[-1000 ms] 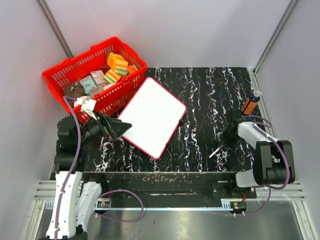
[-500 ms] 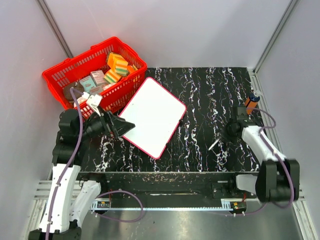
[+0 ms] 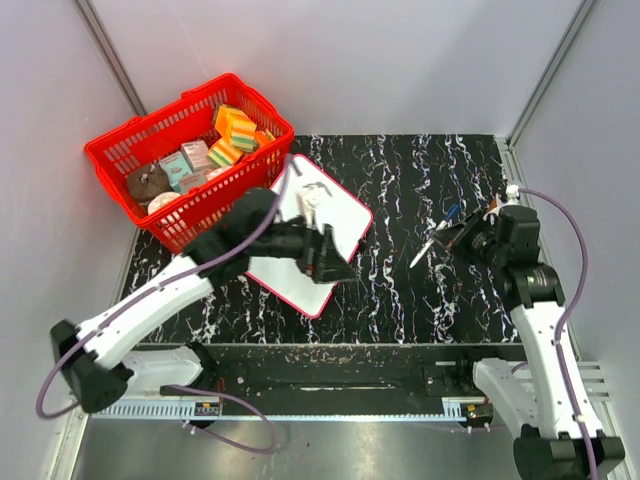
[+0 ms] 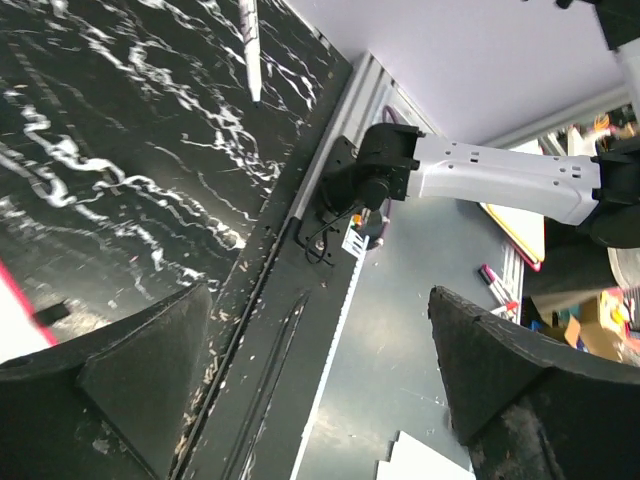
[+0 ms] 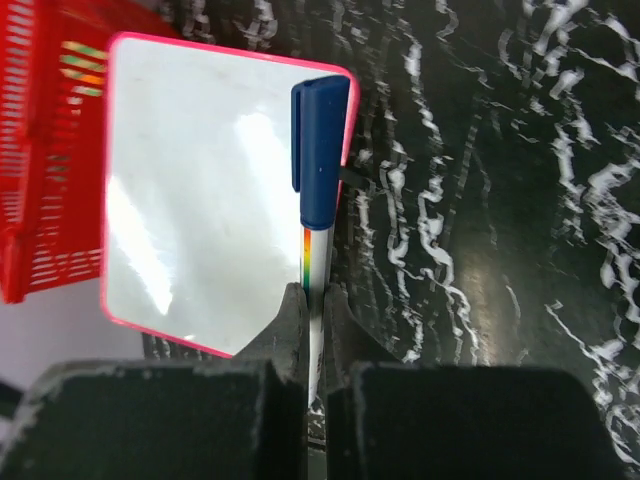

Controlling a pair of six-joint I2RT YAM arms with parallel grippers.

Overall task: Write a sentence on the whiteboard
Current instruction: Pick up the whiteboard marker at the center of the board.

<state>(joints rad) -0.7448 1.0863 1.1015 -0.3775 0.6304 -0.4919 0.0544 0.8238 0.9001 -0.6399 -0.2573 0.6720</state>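
The whiteboard [image 3: 338, 213] lies tilted on the black marbled table, beside the red basket; its face is blank and I see no sentence on it. It also shows in the right wrist view [image 5: 200, 200], and a sliver of its pink rim shows in the left wrist view [image 4: 14, 296]. My left gripper [image 3: 333, 262] hangs open and empty over the board's near right part; its wide-apart jaws show in its own view [image 4: 330, 400]. My right gripper [image 3: 462, 238] is shut on a white marker with a blue cap [image 3: 428, 248], held above the table to the right of the board. In the right wrist view the gripper [image 5: 318, 310] pinches the marker [image 5: 320, 150], cap pointing at the board's edge.
The red basket [image 3: 120, 150] with several sponges and boxes stands at the back left, touching the board's far corner. A bit of an orange object [image 3: 492, 206] shows behind my right wrist. The metal rail [image 3: 320, 400] runs along the near edge. Grey walls close in the sides.
My left arm has swung from beside the basket out over the whiteboard. My right arm has lifted the marker off the table and carried it straight back.
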